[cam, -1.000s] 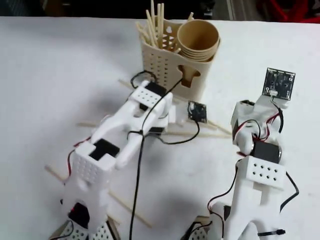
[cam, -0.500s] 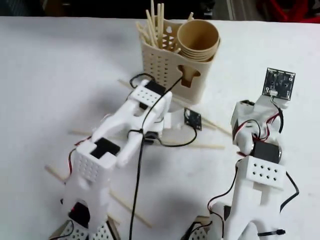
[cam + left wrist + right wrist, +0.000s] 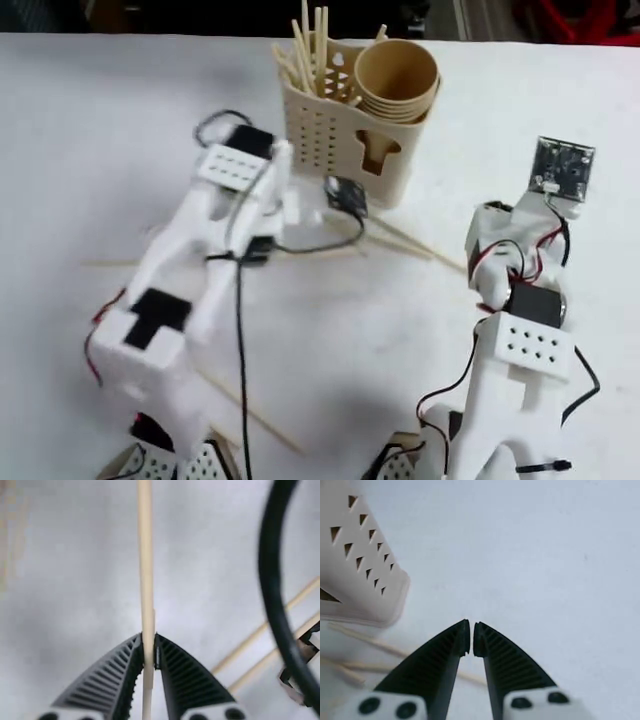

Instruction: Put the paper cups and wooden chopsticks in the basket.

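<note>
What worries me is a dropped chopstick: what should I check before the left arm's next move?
1. Left gripper shut on the chopstick: ok.
2. Grip near the chopstick's middle: cannot tell.
3. Basket upright, paper cups inside: ok.
4. Right gripper shut, empty, apart from the basket: ok.
5. All loose chopsticks collected: not ok, several lie outside.

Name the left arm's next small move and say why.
Probably lift and swing toward the basket: the left gripper is shut on a chopstick that is not yet in the basket.
</note>
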Controlling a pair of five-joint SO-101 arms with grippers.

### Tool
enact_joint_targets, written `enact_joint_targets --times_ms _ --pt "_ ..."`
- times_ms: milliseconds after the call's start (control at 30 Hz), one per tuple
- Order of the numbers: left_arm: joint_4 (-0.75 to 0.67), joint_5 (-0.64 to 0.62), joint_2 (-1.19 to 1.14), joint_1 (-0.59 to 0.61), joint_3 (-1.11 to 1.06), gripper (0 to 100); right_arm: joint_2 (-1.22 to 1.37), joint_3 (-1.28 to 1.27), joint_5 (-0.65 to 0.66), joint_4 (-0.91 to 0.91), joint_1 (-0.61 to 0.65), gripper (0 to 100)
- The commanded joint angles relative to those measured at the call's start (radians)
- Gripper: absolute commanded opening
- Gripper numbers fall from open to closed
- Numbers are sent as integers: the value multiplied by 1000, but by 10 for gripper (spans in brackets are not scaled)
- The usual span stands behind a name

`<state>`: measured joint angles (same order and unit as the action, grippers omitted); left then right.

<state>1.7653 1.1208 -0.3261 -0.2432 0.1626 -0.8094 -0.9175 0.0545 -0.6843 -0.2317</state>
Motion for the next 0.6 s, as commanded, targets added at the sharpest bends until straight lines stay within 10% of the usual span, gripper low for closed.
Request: enact_joint_targets --times_ms 0,567 --pt "20 12 163 105 15 20 -33 55 0 16 -42 28" --pt "-26 -132 656 117 92 20 -27 54 0 18 -41 26"
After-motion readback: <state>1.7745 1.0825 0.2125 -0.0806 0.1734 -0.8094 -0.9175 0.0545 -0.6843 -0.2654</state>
